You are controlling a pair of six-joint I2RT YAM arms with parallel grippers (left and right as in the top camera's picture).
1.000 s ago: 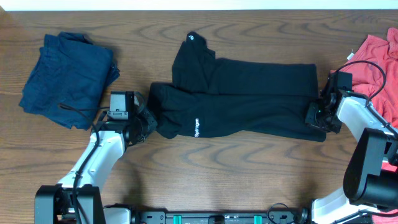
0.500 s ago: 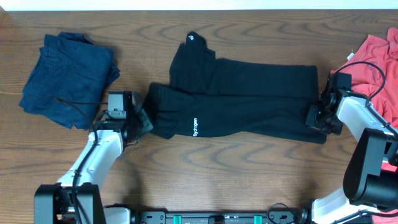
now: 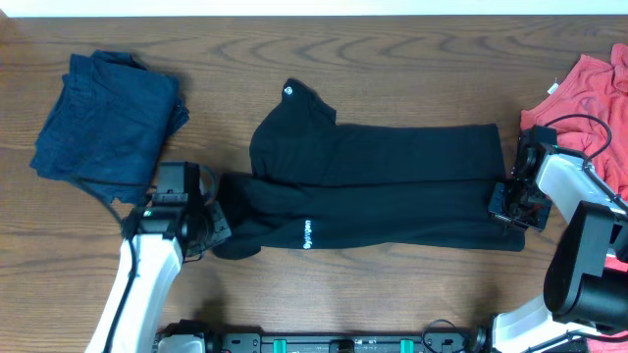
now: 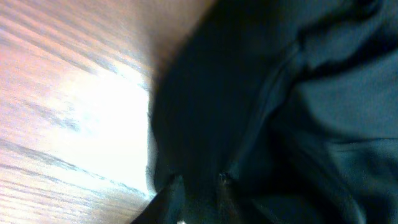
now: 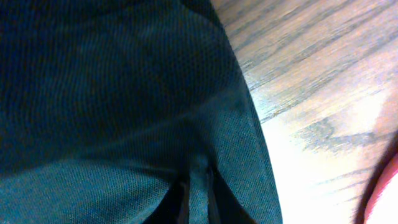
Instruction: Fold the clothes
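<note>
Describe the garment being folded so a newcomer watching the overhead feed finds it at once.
On the wooden table, look at the centre, between the navy-blue garment at the left and the coral-red garment at the right. The black shirt lies there, long and spread out, with small white lettering.

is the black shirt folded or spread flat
Partly folded: the black shirt lies as a long band, layers overlapping along its middle, one sleeve sticking out top left.

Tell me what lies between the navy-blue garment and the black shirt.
Mostly bare wooden table, in the overhead view; lower down, the left arm stands between the navy-blue garment and black shirt.
</note>
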